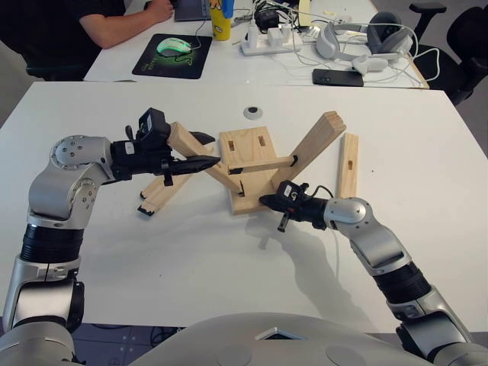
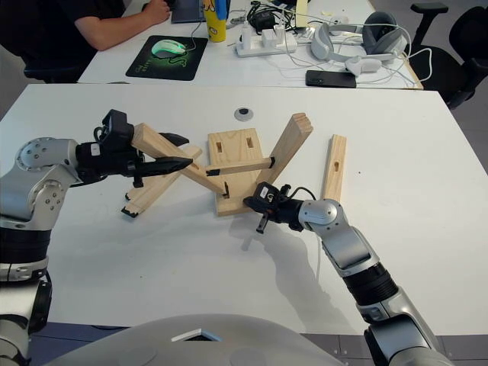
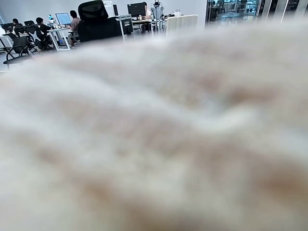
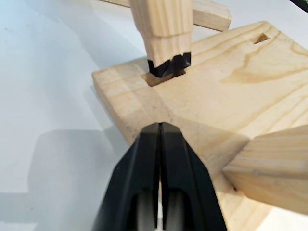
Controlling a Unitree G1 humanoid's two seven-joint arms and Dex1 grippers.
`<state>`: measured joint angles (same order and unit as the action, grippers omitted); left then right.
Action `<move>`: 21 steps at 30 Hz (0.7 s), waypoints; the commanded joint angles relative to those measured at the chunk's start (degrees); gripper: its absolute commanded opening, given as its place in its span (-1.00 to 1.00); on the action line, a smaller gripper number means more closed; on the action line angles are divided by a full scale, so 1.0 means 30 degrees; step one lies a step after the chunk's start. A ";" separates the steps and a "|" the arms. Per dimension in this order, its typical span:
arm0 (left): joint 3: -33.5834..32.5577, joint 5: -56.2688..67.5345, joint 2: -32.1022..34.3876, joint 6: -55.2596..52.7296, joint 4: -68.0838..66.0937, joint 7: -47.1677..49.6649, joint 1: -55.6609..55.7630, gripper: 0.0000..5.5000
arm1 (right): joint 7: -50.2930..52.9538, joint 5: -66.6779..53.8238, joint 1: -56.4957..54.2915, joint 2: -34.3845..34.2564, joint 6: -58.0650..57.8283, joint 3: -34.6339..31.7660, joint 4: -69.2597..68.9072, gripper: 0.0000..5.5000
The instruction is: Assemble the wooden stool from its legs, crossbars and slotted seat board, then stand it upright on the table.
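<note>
The slotted seat board [image 1: 252, 145] lies flat at the table's middle. One leg [image 1: 185, 141] slants up to the left from a slot near the board's front; my left gripper [image 1: 213, 149] is shut on it, one finger above and one below. In the left wrist view blurred wood [image 3: 154, 144] sits very close. A second leg [image 1: 320, 137] slants up to the right, joined by a crossbar [image 1: 263, 164]. My right gripper [image 4: 160, 139] is shut on nothing, its tips at the board's front edge [image 4: 144, 110] just below the black-tipped leg end [image 4: 166, 60] in its slot.
A loose slotted piece [image 1: 348, 164] lies right of the board, and another leg [image 1: 162, 192] lies on the table to its left. A round grommet [image 1: 253, 112] is behind. The far desk holds a phone [image 1: 337, 77], headset and mouse pad. Bare tabletop [image 1: 191, 267] spreads in front.
</note>
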<state>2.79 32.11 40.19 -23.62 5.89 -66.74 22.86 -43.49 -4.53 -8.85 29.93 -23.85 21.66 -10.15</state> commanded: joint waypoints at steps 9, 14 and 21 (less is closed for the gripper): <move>0.1268 -0.0659 0.1087 -0.1302 -0.0147 -0.1514 0.0428 -0.27 | -0.0137 0.0490 0.0696 -0.0033 -0.0993 0.0944 0.0618 -1.00; 0.1876 -0.1889 0.1075 -0.0758 -0.0612 -0.0987 0.0646 -0.27 | 0.0048 0.0408 0.0787 -0.0162 -0.1247 0.0990 0.0264 -1.00; 0.2643 -0.3009 0.1537 -0.0095 -0.0860 -0.0920 0.1045 -0.27 | 0.0293 0.0385 0.0847 -0.0191 -0.1643 0.1085 0.0007 -1.00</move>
<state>7.82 29.24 42.18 -22.75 4.32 -69.71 27.30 -42.27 -4.59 -8.43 29.02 -25.62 23.06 -11.74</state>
